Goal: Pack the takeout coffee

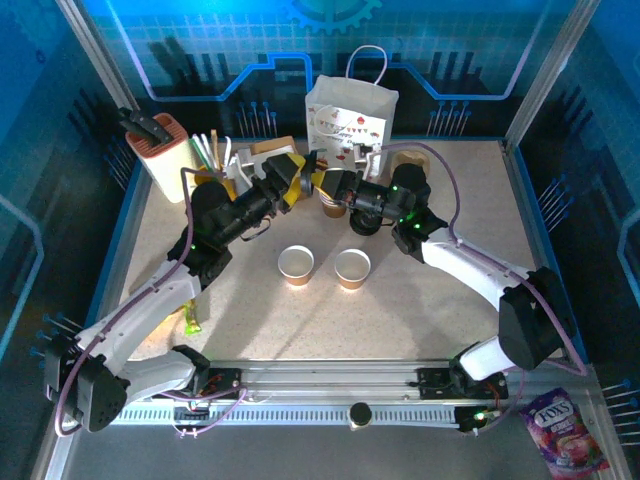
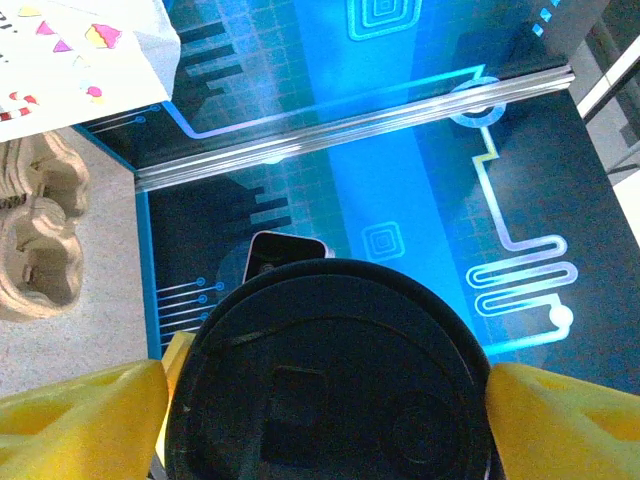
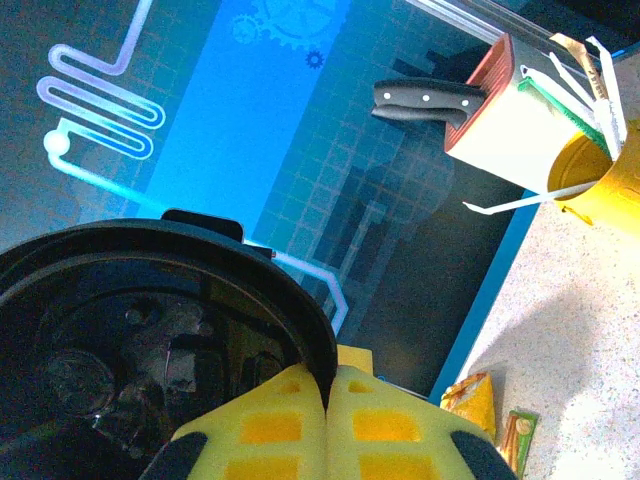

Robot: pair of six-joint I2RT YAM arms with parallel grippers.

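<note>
Two open cups (image 1: 296,263) (image 1: 352,268) stand well in front of the paper bag (image 1: 350,115). Just before the bag, the right gripper (image 3: 325,378) pinches the black lid (image 2: 330,400) at its rim, jaws closed. The left gripper (image 2: 325,375) straddles the lid, jaws wide; firm contact cannot be confirmed. Release the right gripper only once the left one grips squarely.

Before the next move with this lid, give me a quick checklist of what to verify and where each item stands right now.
1. Right hand pinched shut on the rim of the black lid: ok.
2. Left hand has its fingers either side of the lid: ok.
3. Left hand gripping the lid firmly: cannot tell.
4. Lid centred over the cup beneath the hands: cannot tell.
5. The two open cups on the table have lids: not ok, both lidless.
6. Paper bag upright at the back: ok.
</note>
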